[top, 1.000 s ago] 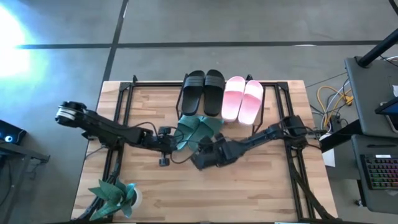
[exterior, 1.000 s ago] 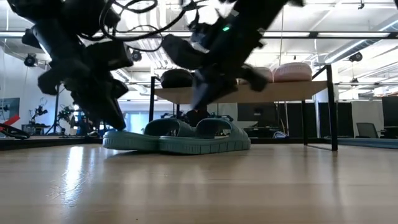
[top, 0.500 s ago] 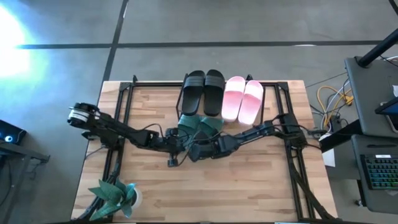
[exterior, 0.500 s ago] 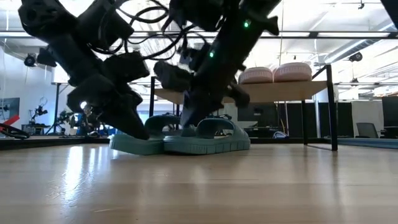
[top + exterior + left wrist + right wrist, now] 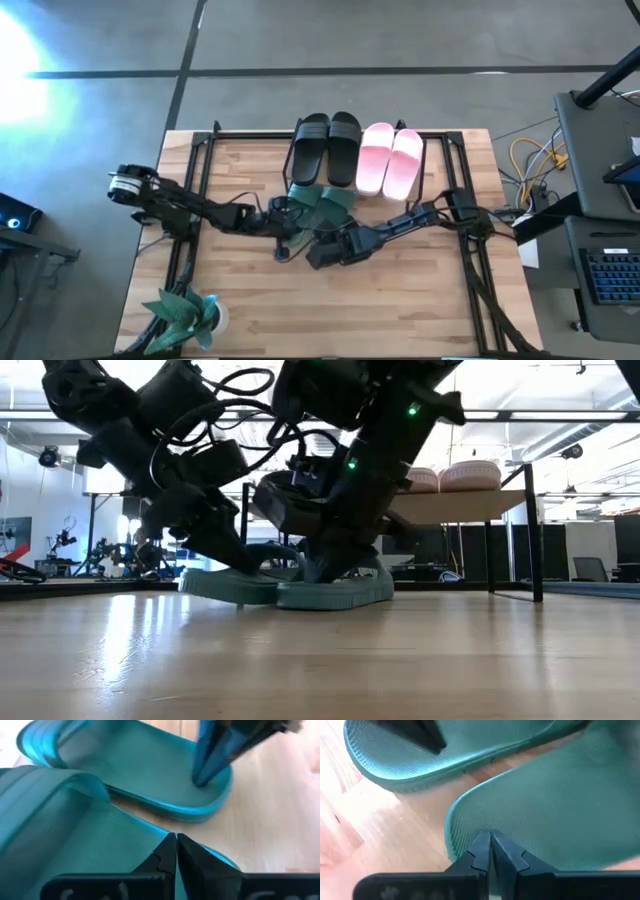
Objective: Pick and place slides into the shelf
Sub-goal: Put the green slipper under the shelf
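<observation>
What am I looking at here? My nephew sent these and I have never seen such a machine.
It is a robot with two dark jointed arms at a wooden table. One picture looks straight down, one looks level across the tabletop, and two come from cameras on the wrists. A low rack with a light plank top carries a black pair of slide sandals and a light pink pair. A teal-green pair lies on the table in front of it, and a teal-green potted plant stands in a corner. The left gripper and right gripper each press shut jaws onto one teal sandal's heel end; nothing is held.
</observation>
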You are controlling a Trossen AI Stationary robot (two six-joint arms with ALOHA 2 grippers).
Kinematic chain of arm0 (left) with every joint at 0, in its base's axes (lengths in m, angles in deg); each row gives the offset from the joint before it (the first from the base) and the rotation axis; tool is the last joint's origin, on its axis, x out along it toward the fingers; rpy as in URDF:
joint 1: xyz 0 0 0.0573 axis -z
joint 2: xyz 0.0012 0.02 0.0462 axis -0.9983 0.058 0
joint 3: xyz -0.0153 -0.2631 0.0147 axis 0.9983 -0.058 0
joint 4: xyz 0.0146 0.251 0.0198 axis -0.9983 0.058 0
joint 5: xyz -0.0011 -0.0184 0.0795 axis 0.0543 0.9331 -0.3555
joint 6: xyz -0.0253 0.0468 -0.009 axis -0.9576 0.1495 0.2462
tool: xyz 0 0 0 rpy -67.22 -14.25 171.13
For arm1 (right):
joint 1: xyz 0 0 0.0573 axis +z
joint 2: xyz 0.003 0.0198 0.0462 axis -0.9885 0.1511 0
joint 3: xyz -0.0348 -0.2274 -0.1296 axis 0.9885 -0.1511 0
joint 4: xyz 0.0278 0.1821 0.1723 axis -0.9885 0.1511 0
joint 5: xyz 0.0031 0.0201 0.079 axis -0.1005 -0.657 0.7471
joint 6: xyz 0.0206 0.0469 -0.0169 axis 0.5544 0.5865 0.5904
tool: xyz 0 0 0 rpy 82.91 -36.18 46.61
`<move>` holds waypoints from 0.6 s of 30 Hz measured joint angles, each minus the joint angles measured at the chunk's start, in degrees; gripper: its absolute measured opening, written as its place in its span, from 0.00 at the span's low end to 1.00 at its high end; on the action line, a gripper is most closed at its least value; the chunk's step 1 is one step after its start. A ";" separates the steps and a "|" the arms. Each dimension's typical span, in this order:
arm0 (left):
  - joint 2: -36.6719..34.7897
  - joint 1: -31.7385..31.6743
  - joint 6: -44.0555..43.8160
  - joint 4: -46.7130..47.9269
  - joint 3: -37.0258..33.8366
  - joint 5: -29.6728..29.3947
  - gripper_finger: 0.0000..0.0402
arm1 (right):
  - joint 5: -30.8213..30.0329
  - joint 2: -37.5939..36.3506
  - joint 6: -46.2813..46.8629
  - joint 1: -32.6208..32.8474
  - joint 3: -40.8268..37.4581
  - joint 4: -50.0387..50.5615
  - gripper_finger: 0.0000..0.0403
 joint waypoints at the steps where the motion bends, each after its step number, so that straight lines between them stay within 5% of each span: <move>1: -0.02 -0.13 0.00 -0.10 0.09 -0.03 0.00 | 0.00 0.00 0.28 0.29 0.00 0.50 0.03; 9: -2.96 0.00 -0.03 1.61 1.04 0.32 0.00 | -1.70 -1.95 2.62 2.48 -0.35 4.40 0.03; 18: -16.52 0.04 -4.50 16.50 -2.57 0.42 0.00 | -6.73 -4.37 5.99 4.52 -0.39 8.33 0.03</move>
